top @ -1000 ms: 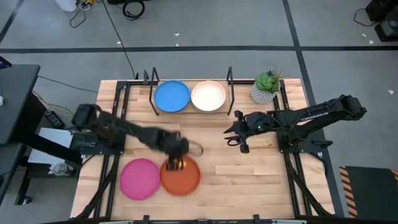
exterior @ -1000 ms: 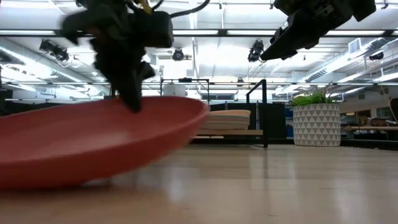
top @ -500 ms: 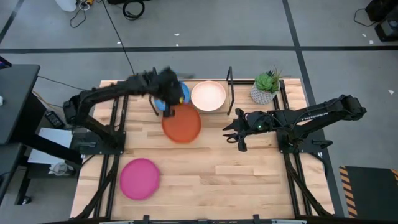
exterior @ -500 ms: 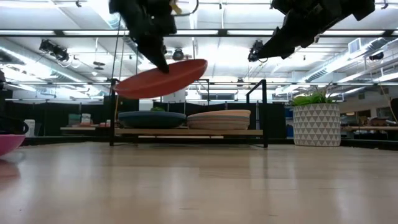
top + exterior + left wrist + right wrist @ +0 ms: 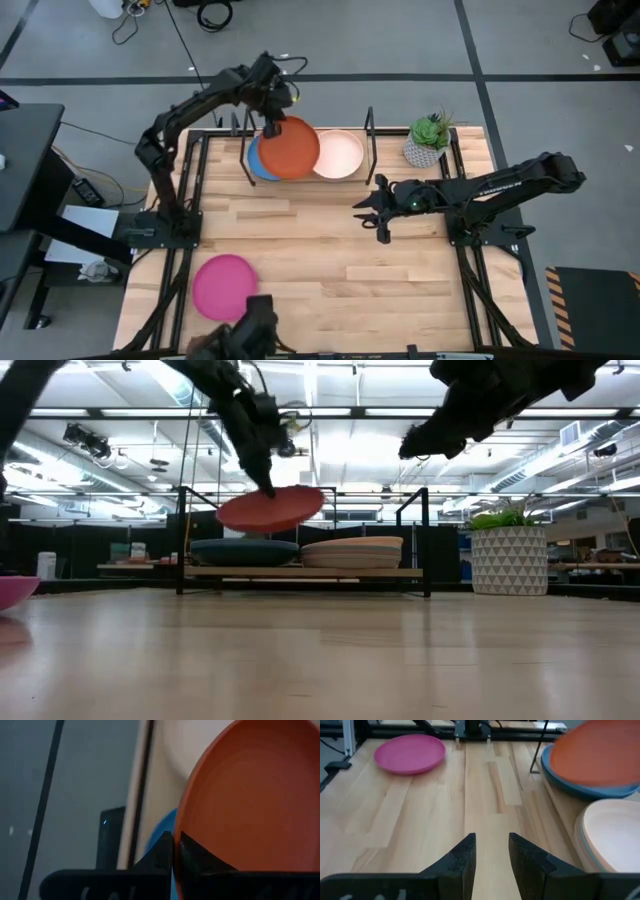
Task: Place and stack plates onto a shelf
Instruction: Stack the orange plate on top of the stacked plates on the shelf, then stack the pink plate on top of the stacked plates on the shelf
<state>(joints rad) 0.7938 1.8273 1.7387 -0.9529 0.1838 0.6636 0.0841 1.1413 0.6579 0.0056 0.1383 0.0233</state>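
The orange plate hangs in the air over the blue plate stack on the left half of the shelf. My left gripper is shut on it at the table's far edge. A pale peach stack rests on the shelf's right half. The magenta plate lies flat on the tabletop near the near left corner. My right gripper hovers open over the table's middle right, touching nothing. In the low view the orange plate floats above the dark blue stack. My left gripper pinches the orange plate's rim on its far-left side, one finger on the inner face and one outside it. The fingers slant down from the far left. The plate is lifted clear, slightly tilted, above the blue stack.
A potted plant in a white patterned pot stands at the far right, beside the shelf. Black wire uprights frame the shelf. A dark object shows at the near edge. Bare wood lies between the shelf and the magenta plate.
My left gripper lifted the orange plate off the tabletop beside the magenta plate, carried it up and toward the far edge, and now holds it over the blue stack. The plate went from resting on the table to lifted clear. My right gripper drifted slightly left.
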